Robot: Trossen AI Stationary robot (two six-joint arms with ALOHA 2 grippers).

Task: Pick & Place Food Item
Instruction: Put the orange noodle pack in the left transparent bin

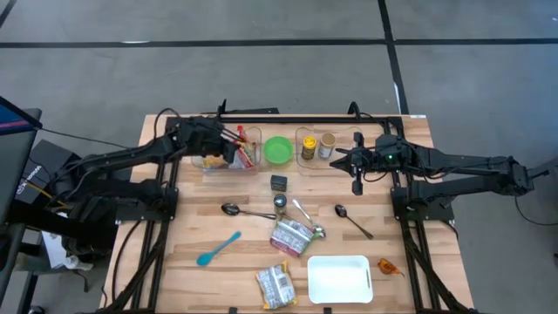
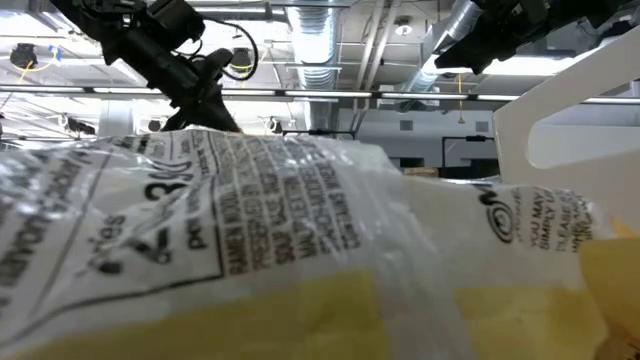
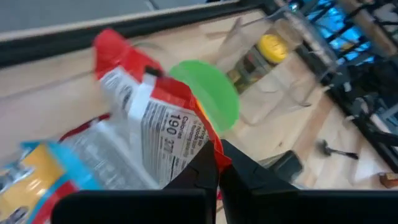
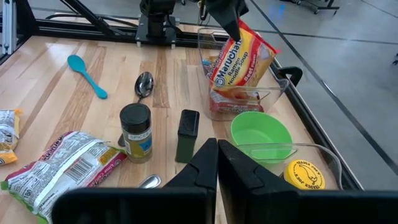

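Note:
My left gripper is at the far left of the table, shut on a red and yellow ramen packet over a clear bin that holds other packets. The packet also shows in the left wrist view. My right gripper is shut and empty. It hovers at the far right, beside a second clear container holding a yellow-lidded jar. My left gripper pinches the ramen packet by its red sealed edge between its two fingers. The fingers come from above, slanting down. The packet hangs tilted below them, its lower end inside the bin's walls. I cannot tell whether it rests on the packets there.
A green bowl sits between the two containers. Mid-table lie a dark box, a spice jar, spoons, a teal spoon and snack packets. A white tray is near the front. A packet blocks the low view.

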